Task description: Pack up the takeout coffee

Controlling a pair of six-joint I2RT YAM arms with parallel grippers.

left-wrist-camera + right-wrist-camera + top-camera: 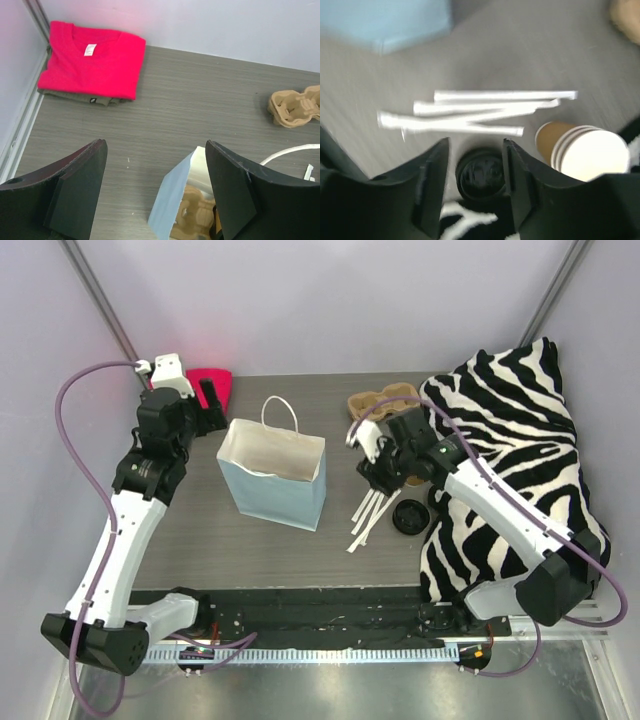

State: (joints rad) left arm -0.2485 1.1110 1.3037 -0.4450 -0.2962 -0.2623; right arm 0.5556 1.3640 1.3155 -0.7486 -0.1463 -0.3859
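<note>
My left gripper [156, 145] gaped empty left of the blue bag [172, 200]; my right gripper [475, 150] hovered half-open, empty, above the black lid [481, 176].

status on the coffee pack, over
Both open: left hand left of blue bag, right hand over black lid on the table. Uncapped paper cups beside lid, not bagged. Loose straws between lid and bag.

Top camera looks down from behind the arm bases on the table [190, 550]. Left wrist camera faces past the left claw [156, 145] to the blue paper bag [167, 207] and pulp cup carrier [295, 105]; right wrist camera, close, shows wrapped straws [490, 107] beyond the right claw [476, 142]. Top shares all three.
</note>
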